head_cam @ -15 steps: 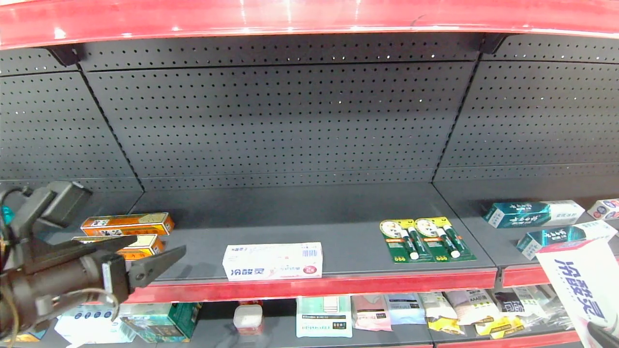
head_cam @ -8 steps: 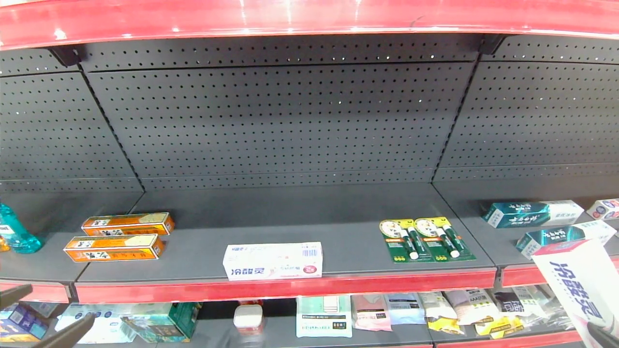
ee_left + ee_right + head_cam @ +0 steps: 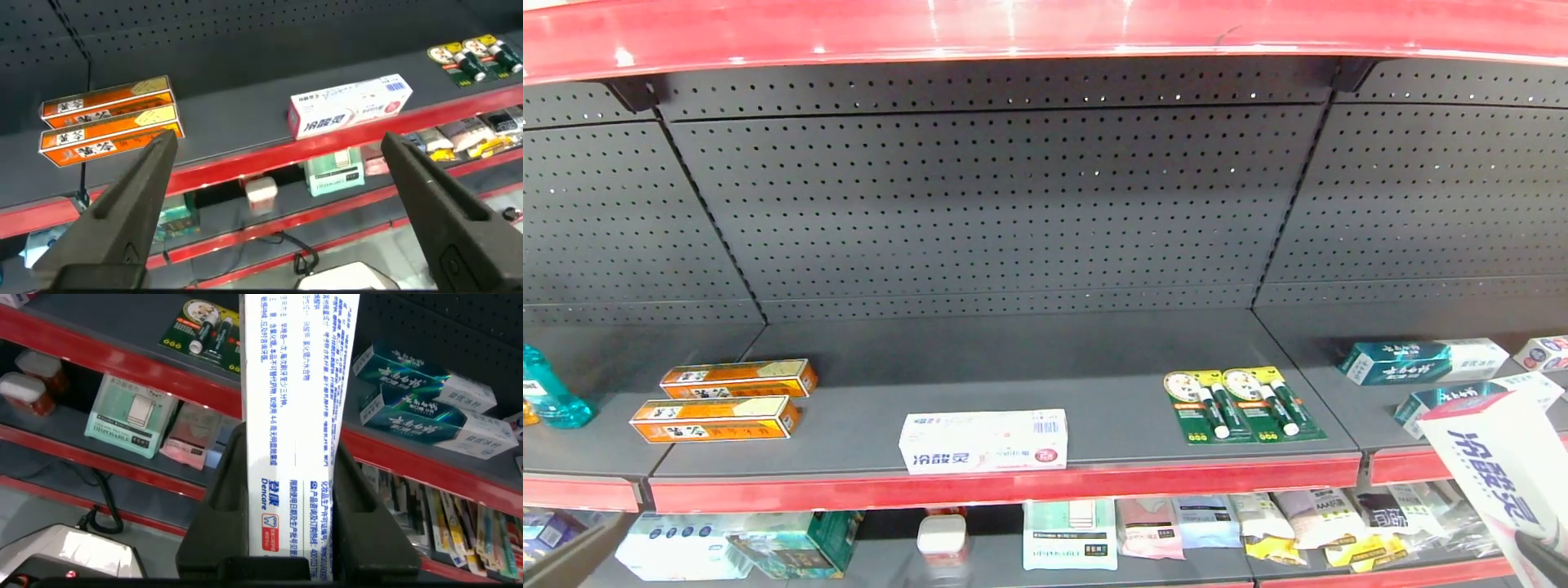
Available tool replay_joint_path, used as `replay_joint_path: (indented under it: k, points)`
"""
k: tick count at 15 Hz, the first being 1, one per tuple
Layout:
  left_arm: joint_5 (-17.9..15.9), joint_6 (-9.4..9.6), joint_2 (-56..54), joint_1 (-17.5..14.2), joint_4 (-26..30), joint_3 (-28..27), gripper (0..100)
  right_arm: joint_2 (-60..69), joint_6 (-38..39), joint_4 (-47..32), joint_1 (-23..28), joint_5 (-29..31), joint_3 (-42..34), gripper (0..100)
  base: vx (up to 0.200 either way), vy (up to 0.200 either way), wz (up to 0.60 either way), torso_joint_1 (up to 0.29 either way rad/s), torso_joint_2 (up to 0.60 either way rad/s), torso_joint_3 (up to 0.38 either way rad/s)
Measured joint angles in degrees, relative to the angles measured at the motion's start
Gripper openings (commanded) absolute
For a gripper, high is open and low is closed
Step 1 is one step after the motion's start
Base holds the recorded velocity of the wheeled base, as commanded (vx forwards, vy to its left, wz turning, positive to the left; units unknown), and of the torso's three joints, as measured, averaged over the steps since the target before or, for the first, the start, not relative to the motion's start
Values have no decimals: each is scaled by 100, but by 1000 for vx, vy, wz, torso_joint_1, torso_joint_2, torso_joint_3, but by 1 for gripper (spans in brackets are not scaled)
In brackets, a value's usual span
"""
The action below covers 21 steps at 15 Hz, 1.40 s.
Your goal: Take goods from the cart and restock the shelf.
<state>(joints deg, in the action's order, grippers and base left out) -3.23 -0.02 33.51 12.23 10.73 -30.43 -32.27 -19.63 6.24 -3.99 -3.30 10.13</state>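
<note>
My right gripper [image 3: 296, 453] is clamped on a white toothpaste box [image 3: 298, 416], held upright off the shelf's [image 3: 1013, 483] right front and not yet placed. My left gripper [image 3: 278, 139] is spread and empty. On the shelf lie a matching box [image 3: 983, 441], orange boxes [image 3: 719, 400], green blister cards [image 3: 1241, 404] and teal boxes [image 3: 1421, 361] (much bare board behind), so I judge restocking is at an early stage.

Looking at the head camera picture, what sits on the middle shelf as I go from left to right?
Teal bottle → pair of orange boxes → long white box → green blister packs → teal boxes. The held white box overlaps those last ones, so it is left out.
</note>
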Motion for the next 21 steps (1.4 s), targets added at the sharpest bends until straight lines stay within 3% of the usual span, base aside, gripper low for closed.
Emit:
replay_joint_path:
  k: [9, 18, 21]
  points:
    - [20, 29, -323, 0, -217, 424, 100, -538, -599, 43, -50, -79, 524, 0, -22, 0, 0, 4, 1, 0]
    - [45, 213, -1412, -2, -48, 763, 100, -1103, -569, 90, -199, -90, 707, 0, 0, 0, 600, 3, 0, 2]
    - [6, 213, -1662, 1, -37, 869, 100, -1133, -605, 89, -199, -93, 750, 0, 0, 0, 0, 0, 0, 0]
